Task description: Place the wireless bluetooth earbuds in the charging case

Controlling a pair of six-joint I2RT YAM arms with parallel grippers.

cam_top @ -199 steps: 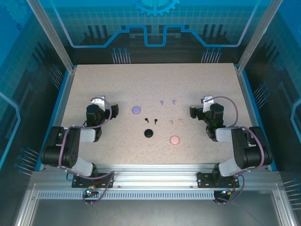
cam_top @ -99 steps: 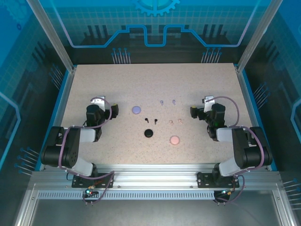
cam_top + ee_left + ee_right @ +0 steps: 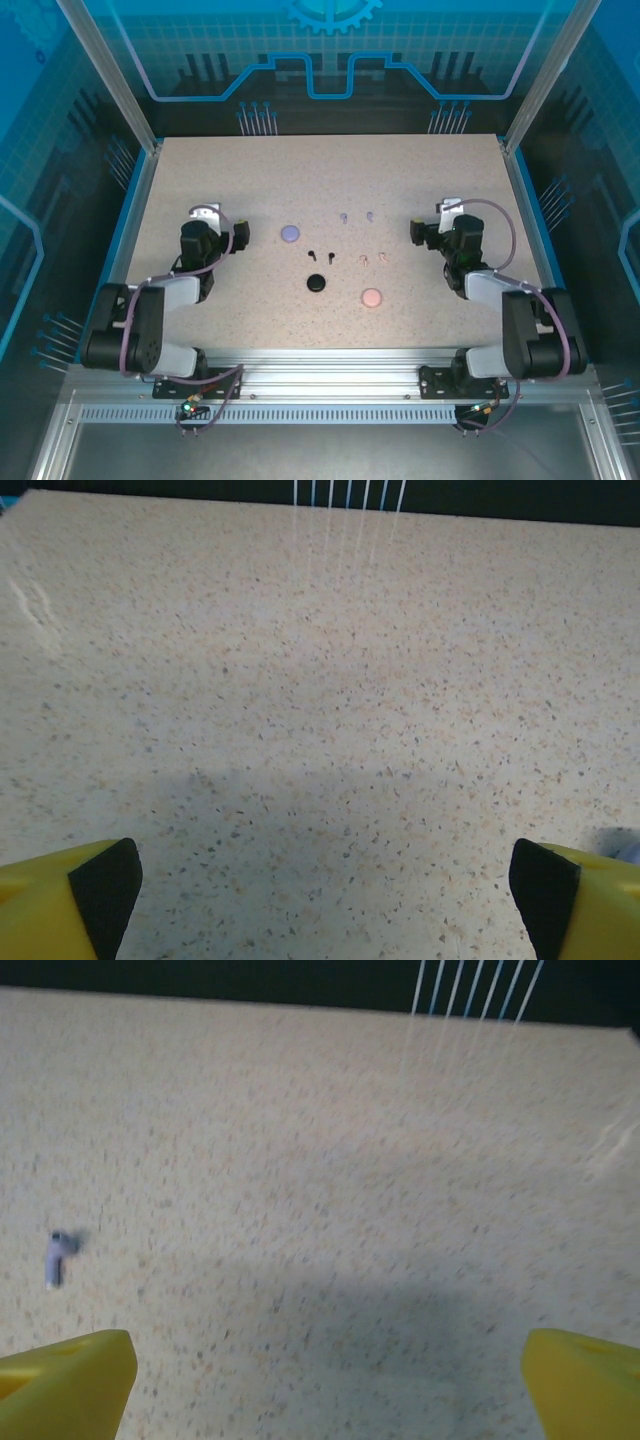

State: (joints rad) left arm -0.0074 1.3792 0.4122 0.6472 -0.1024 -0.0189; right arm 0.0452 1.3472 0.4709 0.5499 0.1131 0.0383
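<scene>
The lavender earbuds [image 3: 369,215] lie loose on the tabletop [image 3: 200,170], apart from their lavender case [image 3: 290,233]. My left fingers [image 3: 100,885] and right fingers [image 3: 70,1380] stand spread, empty. I should descend squarely over one stem, pinching gently so it doesn't skitter.

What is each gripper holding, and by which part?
Nothing. The left gripper and right gripper are both open, with bare table between their fingers. The earbuds lie loose on it.

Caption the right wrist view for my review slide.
Open right gripper above speckled table, one lavender earbud lying ahead.
</scene>
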